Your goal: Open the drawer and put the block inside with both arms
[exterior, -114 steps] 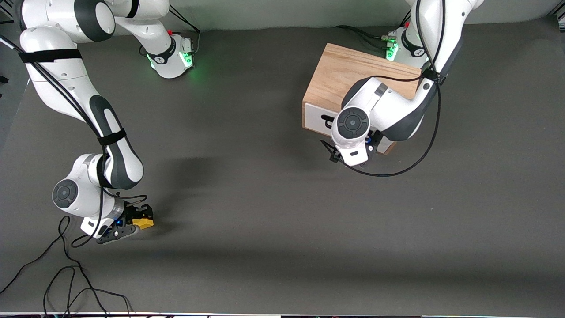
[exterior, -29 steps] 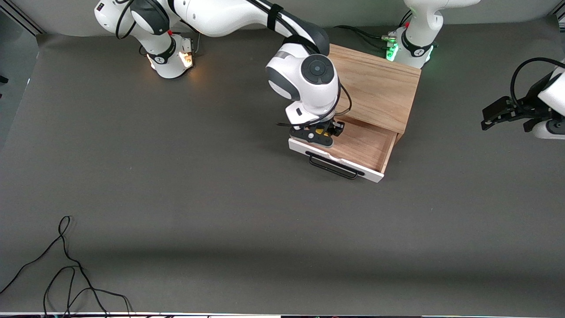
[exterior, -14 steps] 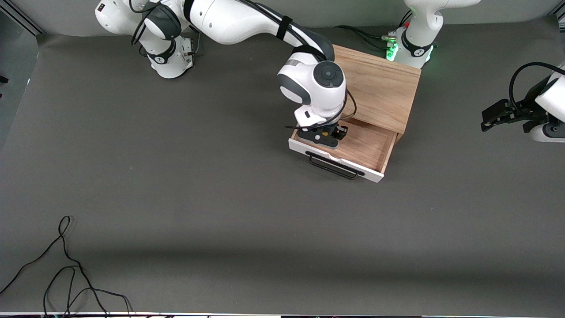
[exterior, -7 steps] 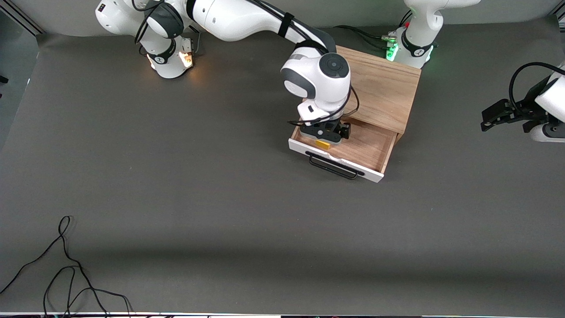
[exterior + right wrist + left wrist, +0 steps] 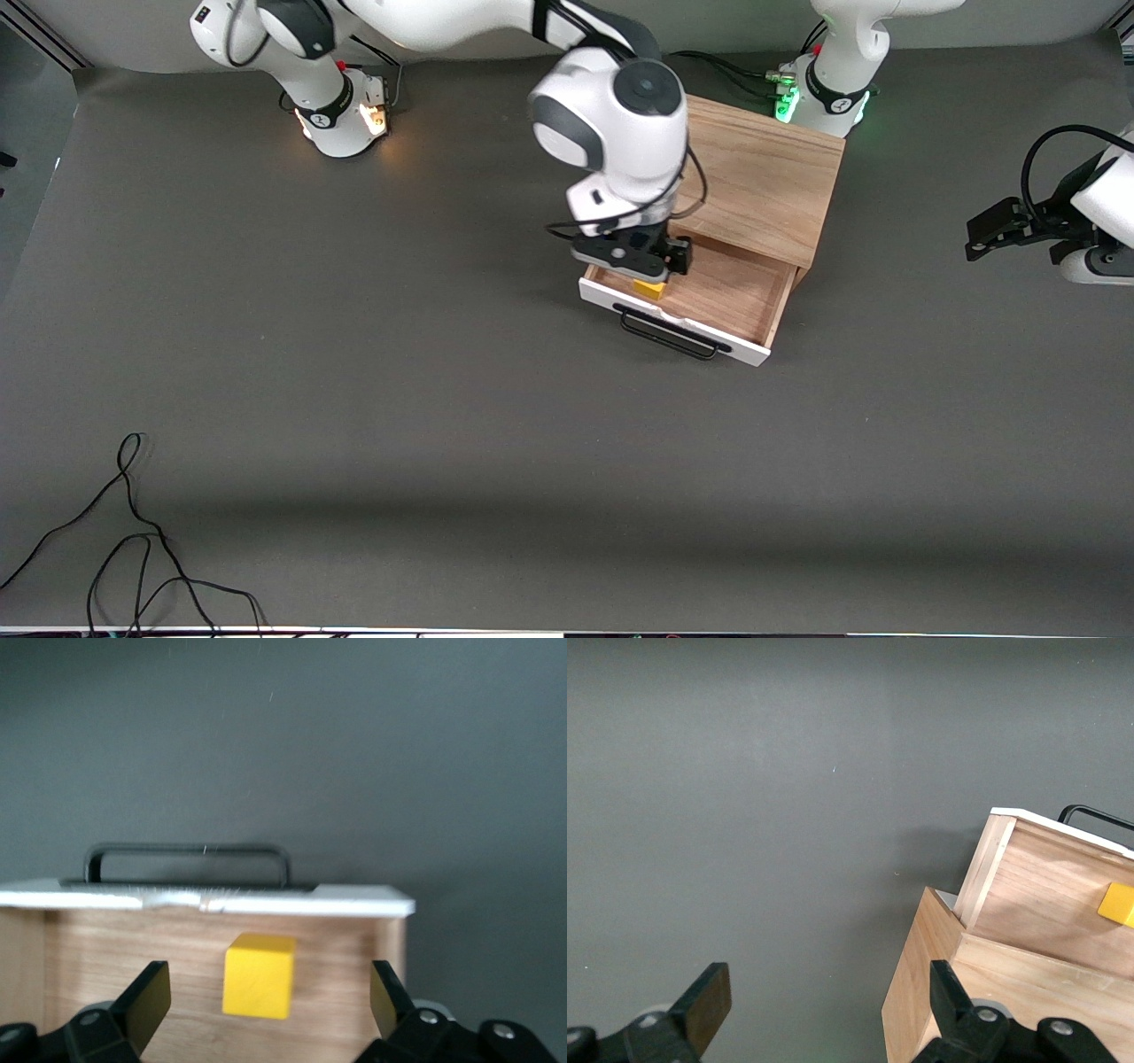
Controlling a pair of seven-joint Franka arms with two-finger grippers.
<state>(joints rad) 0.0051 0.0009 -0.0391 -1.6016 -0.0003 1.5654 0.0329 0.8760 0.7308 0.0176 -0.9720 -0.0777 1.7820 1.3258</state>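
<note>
The drawer (image 5: 728, 297) stands pulled out of the oak cabinet (image 5: 762, 173), its white front and black handle (image 5: 669, 335) facing the front camera. The yellow block (image 5: 650, 288) lies on the drawer floor just inside the white front, at the corner toward the right arm's end. My right gripper (image 5: 633, 259) hangs open above the block, touching nothing. In the right wrist view the block (image 5: 259, 974) rests free between the spread fingers (image 5: 152, 990). My left gripper (image 5: 980, 236) waits open over the table at the left arm's end. Its wrist view shows the block (image 5: 1118, 904) in the drawer (image 5: 1045, 895).
A loose black cable (image 5: 133, 523) lies on the grey mat near the front camera at the right arm's end. The two arm bases (image 5: 341, 111) stand along the table edge farthest from the front camera. The cabinet sits close to the left arm's base (image 5: 819, 93).
My right gripper opened and let the block go into the drawer, then rose above it. The block now lies free on the drawer floor. The left arm has risen and moved aside.
</note>
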